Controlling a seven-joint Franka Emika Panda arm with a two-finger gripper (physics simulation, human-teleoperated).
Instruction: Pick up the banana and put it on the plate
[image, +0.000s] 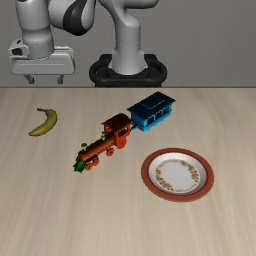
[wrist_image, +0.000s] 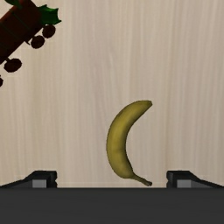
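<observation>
Hand (image: 43, 77) hovers over the banana (wrist_image: 125, 140) — fingers (wrist_image: 42, 178) spread wide (seemingly well above it), pointing down.

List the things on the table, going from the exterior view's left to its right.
banana → toy locomotive → blue wagon → plate

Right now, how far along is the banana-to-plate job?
Done: nothing; the curved yellow banana lies on the wooden table, apart from the round patterned plate. In hand: the open gripper hovers above the banana, holding nothing. Left: descend, grasp, lift, carry, place.
</observation>
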